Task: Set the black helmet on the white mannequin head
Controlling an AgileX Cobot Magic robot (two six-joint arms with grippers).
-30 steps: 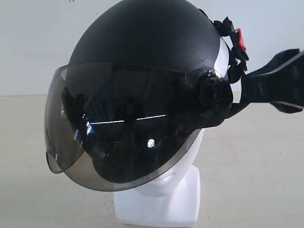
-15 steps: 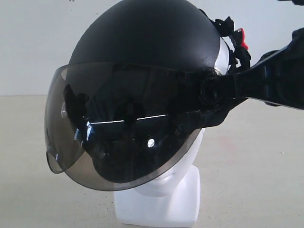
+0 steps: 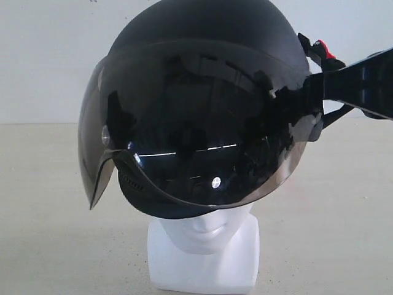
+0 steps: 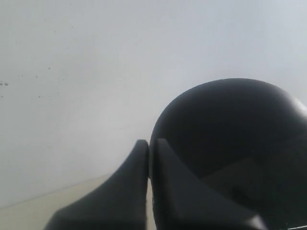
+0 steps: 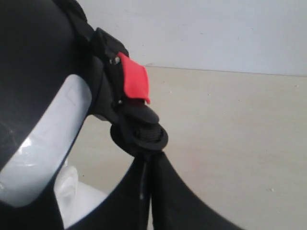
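Black left gripper [image 4: 148,146], fingers together, hangs just beside the shell of the one black helmet [image 3: 209,24]. The helmet sits on the one white mannequin head [image 3: 206,246], mid-desk [image 3: 331,215]. In the last half second it has swung to face front and its single smoky visor [image 3: 196,135] has risen, baring mouth and chin. Placement is judged nearly complete. Right gripper [image 3: 312,92], fingers together, meets the helmet's side below the one red buckle [image 3: 324,49]. Grippers: two.

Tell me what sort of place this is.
Probably a robot test bench in a lab: a beige tabletop against a plain white wall, with a white mannequin head under a black helmet as the prop.
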